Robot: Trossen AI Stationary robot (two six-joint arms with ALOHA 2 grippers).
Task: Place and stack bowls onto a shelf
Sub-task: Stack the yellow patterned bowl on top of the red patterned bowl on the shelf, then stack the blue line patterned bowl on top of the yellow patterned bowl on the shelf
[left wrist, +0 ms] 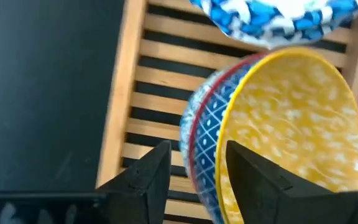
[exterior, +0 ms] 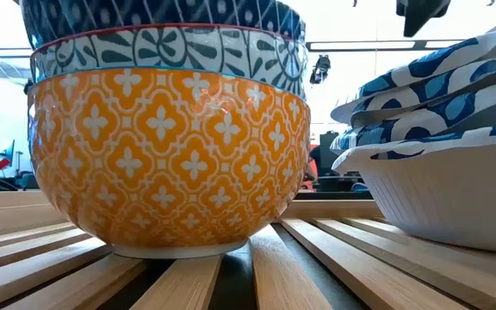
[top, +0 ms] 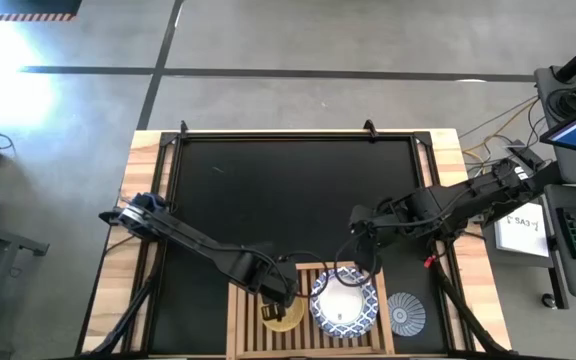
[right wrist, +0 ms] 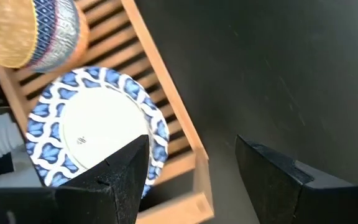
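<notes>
A stack of three small bowls stands on its foot on the wooden shelf: orange-patterned at the bottom, a red-rimmed one in the middle, a blue one with a yellow inside on top. To its right on the shelf rests a stack of white, blue-rimmed bowls. My left gripper points down over the small stack, open, with one finger inside the top bowl and one outside. My right gripper hangs open and empty over the shelf's far right corner. My left gripper comes from above and stands astride the rim of the top blue bowl, one finger over the yellow inside, the other outside the blue wall. The bowl sits nested in the stack. Whether either finger touches the wall I cannot tell.
A small grey-blue patterned bowl sits on the black mat just right of the shelf. The mat stretches bare toward the table's far edge. A keyboard and papers lie beyond the table's right side.
</notes>
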